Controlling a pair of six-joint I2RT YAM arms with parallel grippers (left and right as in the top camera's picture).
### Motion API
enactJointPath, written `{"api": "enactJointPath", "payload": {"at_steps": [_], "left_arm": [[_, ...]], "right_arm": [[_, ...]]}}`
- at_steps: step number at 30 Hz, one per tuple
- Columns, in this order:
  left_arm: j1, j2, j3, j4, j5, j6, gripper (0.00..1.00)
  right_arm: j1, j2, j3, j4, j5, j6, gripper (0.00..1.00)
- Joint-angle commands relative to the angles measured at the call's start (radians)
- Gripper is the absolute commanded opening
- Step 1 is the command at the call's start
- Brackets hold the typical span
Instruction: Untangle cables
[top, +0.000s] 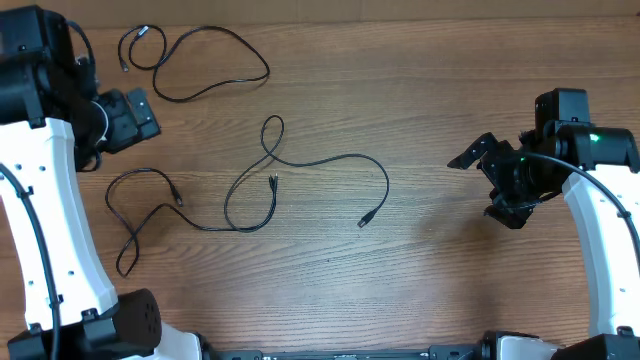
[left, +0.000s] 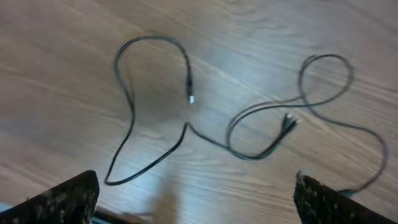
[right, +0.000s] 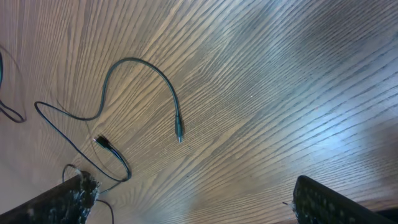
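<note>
The left fingers (left: 65, 200) and the right fingers (right: 329, 200) are both spread wide and grasp nothing. Three thin black cables lie on the wooden counter (top: 430, 290). The middle cable (top: 386, 180) crosses the left cable (top: 110, 190) in loops, and the separate cable (top: 267, 70) lies curled at the top left.

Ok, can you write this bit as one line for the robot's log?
left gripper: open, empty | right gripper: open, empty | thin black cables: centre pair crossed, untouched

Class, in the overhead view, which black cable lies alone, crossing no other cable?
The top-left cable. It touches nothing else, while the centre cable and the lower-left cable cross each other mid-table.
</note>
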Motion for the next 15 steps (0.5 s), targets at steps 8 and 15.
{"api": "enactJointPath", "payload": {"at_steps": [8, 15], "left_arm": [[-0.002, 0.010, -0.360, 0.124, -0.138, 0.025, 1.00], [-0.004, 0.011, -0.555, 0.212, -0.137, 0.077, 1.00]], "right_arm": [[-0.005, 0.001, 0.006, 0.002, 0.006, -0.007, 1.00], [-0.005, 0.001, 0.006, 0.002, 0.006, -0.007, 1.00]]}}
